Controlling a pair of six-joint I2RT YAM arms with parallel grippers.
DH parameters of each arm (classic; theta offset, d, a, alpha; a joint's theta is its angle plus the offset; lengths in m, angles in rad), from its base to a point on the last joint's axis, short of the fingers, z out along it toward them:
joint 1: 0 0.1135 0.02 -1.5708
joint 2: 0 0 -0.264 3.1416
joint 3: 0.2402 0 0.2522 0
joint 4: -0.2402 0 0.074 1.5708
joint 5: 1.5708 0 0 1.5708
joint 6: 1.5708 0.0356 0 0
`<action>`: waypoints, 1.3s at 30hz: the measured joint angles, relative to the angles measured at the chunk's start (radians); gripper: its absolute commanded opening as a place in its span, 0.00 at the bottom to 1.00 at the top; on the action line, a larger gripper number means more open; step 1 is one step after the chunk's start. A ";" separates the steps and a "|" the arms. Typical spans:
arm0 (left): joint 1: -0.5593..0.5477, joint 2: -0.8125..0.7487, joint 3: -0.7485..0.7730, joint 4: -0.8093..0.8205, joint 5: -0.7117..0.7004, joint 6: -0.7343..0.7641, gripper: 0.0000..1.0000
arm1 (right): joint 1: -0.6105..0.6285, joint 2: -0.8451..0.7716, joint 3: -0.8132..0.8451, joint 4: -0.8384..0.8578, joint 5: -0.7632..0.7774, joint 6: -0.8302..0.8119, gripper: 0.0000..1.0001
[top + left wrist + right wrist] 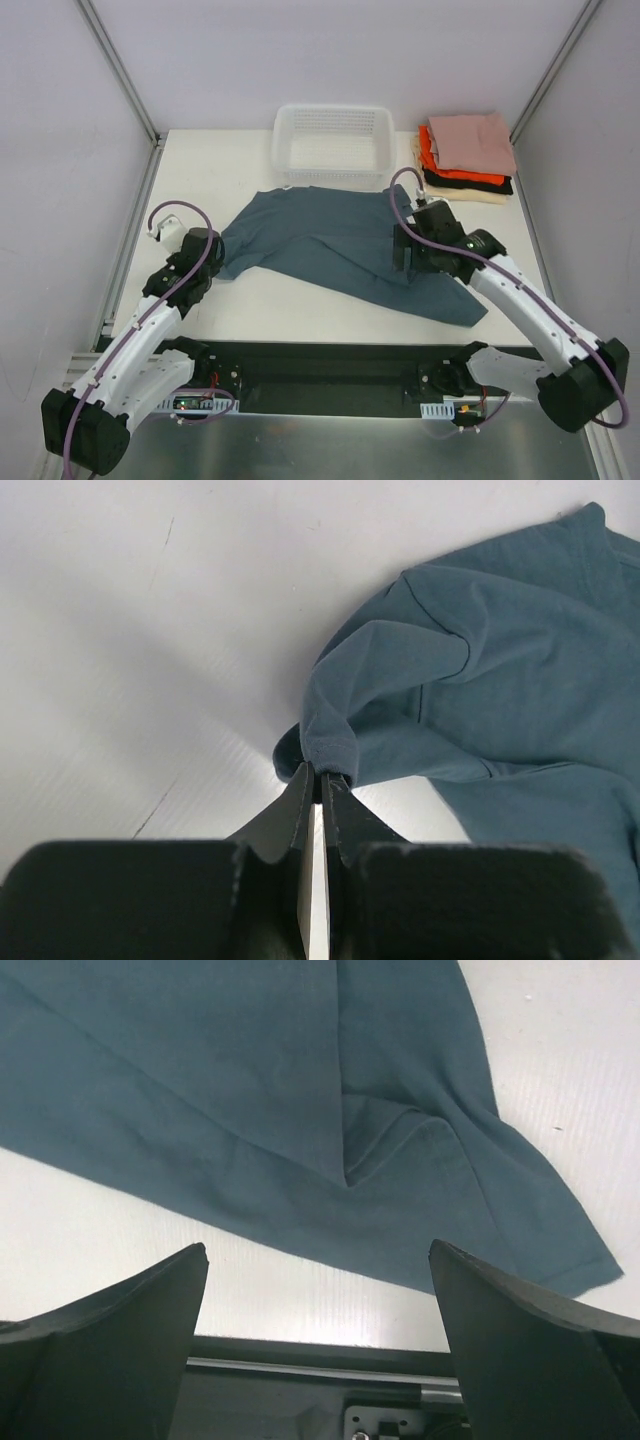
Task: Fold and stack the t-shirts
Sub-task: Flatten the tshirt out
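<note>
Left claw (320,780) clamped on a sleeve hem at the left tip of slate blue-grey t-shirt (340,245), right claw (318,1248) spread wide over its lower right part, cloth rumpled and creased across mid tabletop (300,300), folded stack (468,150) of pink, orange-red, black and cream tees at far right corner

White table (300,305) carries blue-grey shirt (340,240), basket (288,150), folded stack (465,150).

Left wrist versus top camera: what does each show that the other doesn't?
Left wrist only: the left claw pinched shut on a bunched edge of the blue-grey shirt. Top only: the white basket, the folded stack at the far right, and the right claw over the shirt. Both: the shirt lying rumpled on the white table.
</note>
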 measured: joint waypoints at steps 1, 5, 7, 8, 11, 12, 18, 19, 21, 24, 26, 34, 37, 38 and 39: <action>0.000 0.001 0.002 -0.002 0.004 0.000 0.00 | -0.027 0.048 0.020 0.004 -0.024 0.002 0.97; 0.000 0.000 0.011 -0.003 0.011 -0.001 0.00 | -0.100 0.256 0.118 0.039 -0.124 0.011 0.99; 0.000 -0.001 0.011 -0.003 0.013 -0.001 0.00 | -0.137 0.372 0.174 0.055 -0.169 0.020 0.97; 0.000 -0.001 0.011 -0.005 0.013 -0.001 0.00 | -0.151 0.435 0.202 0.072 -0.195 0.025 0.97; 0.000 0.000 0.012 -0.007 0.013 -0.001 0.00 | -0.176 0.610 0.286 0.101 -0.235 0.042 0.91; 0.000 0.000 0.012 -0.008 0.013 -0.001 0.00 | -0.179 0.649 0.307 0.103 -0.239 0.046 0.89; 0.000 0.023 0.021 -0.013 0.013 -0.001 0.00 | -0.196 0.839 0.426 0.106 -0.237 0.070 0.78; 0.000 0.027 0.024 -0.016 0.013 -0.001 0.00 | -0.200 0.856 0.434 0.103 -0.229 0.074 0.77; 0.000 0.033 0.028 -0.016 0.013 -0.001 0.00 | -0.203 0.871 0.436 0.091 -0.206 0.082 0.75; 0.000 0.033 0.032 -0.018 0.013 0.000 0.00 | -0.205 0.876 0.435 0.071 -0.171 0.097 0.68; 0.000 0.033 0.032 -0.018 0.013 0.000 0.00 | -0.206 0.876 0.435 0.067 -0.147 0.105 0.64; 0.000 0.040 0.032 -0.022 0.012 0.000 0.00 | -0.206 0.908 0.435 0.077 -0.124 0.124 0.49; 0.000 0.041 0.032 -0.025 0.012 0.001 0.00 | -0.206 0.919 0.430 0.082 -0.124 0.132 0.40; 0.000 0.041 0.033 -0.025 0.012 0.001 0.00 | -0.206 0.919 0.427 0.085 -0.123 0.134 0.39; 0.000 0.040 0.034 -0.026 0.012 0.001 0.00 | -0.206 0.918 0.425 0.085 -0.123 0.135 0.39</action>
